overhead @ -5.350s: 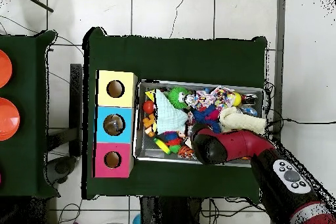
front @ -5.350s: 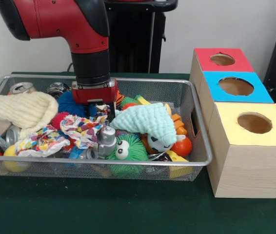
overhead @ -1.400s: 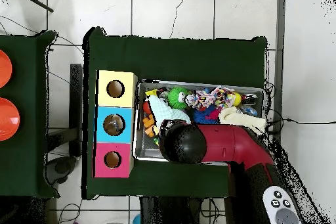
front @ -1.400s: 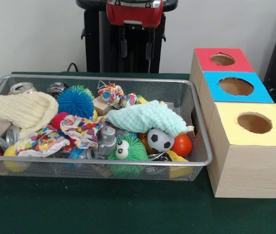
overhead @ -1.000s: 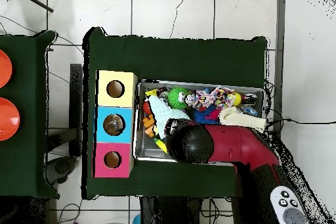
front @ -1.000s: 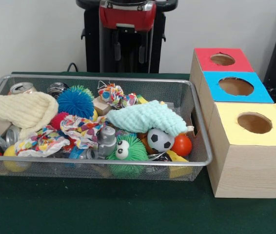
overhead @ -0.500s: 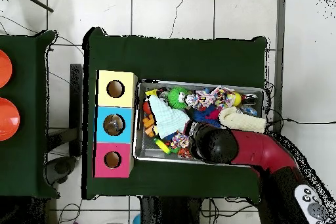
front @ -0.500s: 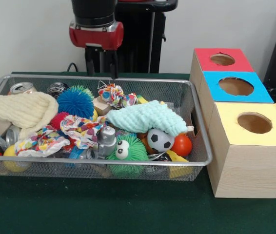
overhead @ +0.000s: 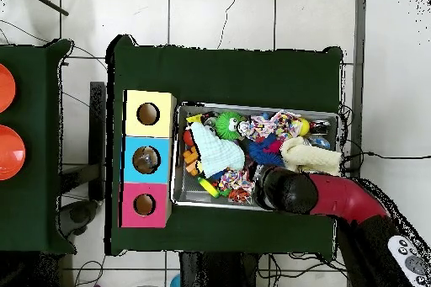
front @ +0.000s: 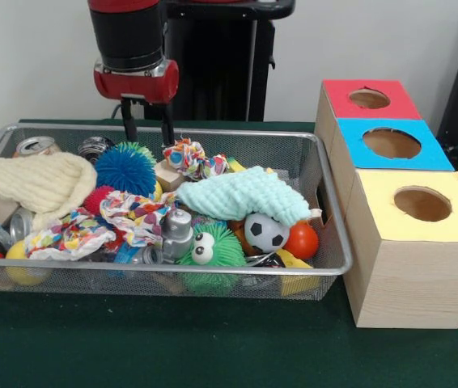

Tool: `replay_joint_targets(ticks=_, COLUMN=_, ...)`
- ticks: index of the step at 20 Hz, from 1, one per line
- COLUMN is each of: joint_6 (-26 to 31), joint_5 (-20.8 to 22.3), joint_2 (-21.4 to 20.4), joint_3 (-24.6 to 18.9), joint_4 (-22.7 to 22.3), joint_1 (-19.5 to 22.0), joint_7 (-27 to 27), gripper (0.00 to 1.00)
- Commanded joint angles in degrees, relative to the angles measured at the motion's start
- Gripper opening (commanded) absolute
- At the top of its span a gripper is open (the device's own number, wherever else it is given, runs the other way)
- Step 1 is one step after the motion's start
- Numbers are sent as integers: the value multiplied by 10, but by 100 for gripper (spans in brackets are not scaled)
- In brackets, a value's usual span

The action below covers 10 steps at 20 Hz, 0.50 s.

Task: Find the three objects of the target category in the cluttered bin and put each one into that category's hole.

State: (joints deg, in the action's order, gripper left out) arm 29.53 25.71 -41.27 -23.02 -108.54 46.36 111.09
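One wire mesh bin (front: pixel 326 212) sits on the table, with one row of three boxes just beside it: one red-topped box (front: pixel 368 99), one blue-topped box (front: pixel 392 144), one yellow-topped box (front: pixel 420 204), each with a single round hole in its top.

Counted in the bin:
- two fabric hats: one cream knitted hat (front: pixel 31 183) at one end, one mint-green knitted hat (front: pixel 241 196) near the middle;
- two patterned cloth pieces: one small patterned bundle (front: pixel 190 158) toward the back wall, one larger patterned cloth (front: pixel 99 222) lower down;
- one blue spiky ball (front: pixel 125 168);
- one green fuzzy toy (front: pixel 211 249) with two eyes;
- one small soccer ball (front: pixel 265 232);
- one orange ball (front: pixel 302 241) touching the soccer ball;
- at least two cans at the back: can (front: pixel 36 146) and dark can (front: pixel 95 148). More cans lie under the cream hat; number cannot be told.

The surface is a dark green table cover (front: pixel 213 343). The wall behind is pale, and the overhead view shows a white tiled floor (overhead: pixel 252 14).

The target category is not evident from what shows; all contents lie in the bin.

The gripper (front: pixel 145 123) hangs above the back rim, over the blue spiky ball, its two fingers spread apart and holding nothing.
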Motion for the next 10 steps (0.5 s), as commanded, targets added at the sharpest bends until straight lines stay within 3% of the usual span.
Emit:
replay_joint_targets(ticks=1, joint_6=-27, joint_5=54, joint_2=40, joint_3=-68, joint_4=15, joint_1=23, joint_7=-108, gripper=100)
replay_joint_targets(ticks=10, joint_6=-33, joint_5=86, joint_2=76, joint_3=-105, joint_4=24, joint_1=63, joint_7=-113, gripper=100)
